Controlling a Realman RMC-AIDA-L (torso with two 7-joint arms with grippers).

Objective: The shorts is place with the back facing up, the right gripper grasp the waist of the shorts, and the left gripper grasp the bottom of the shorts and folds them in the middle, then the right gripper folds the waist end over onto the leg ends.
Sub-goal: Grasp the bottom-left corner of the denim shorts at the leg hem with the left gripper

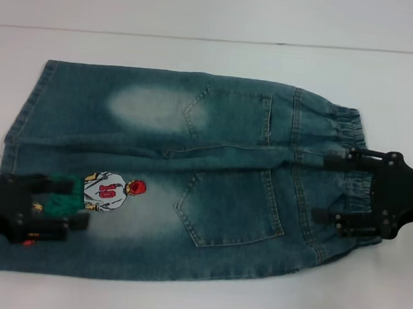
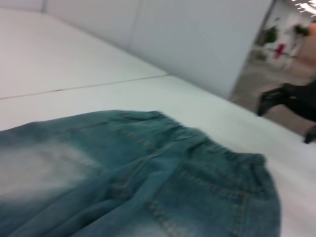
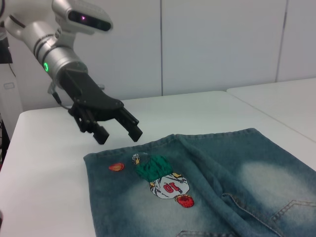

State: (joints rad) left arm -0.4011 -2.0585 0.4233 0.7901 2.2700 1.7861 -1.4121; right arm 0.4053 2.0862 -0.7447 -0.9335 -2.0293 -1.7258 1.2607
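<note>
Pre-grasp stage, I'd say: shorts (image 1: 169, 173) flat, pockets up. Left gripper (image 3: 118, 131) hovers spread over the hems, holding nothing; right gripper (image 1: 336, 188) gapes at the waist (image 1: 346, 148), also empty. Next both need to drop and pinch.

white table (image 1: 203, 18) | white wall panels (image 3: 222, 44) | second white table (image 3: 281, 98)

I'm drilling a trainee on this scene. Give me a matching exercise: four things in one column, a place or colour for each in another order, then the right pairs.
Things:
1. left gripper
2. right gripper
3. cartoon print
4. pale patch

Places or colours:
A. bleached denim beside the far pocket
B. above the hem end of the shorts, fingers apart
C. red, white and green
D. at the ruched waist, fingers apart

Pairs: 1-B, 2-D, 3-C, 4-A
</note>
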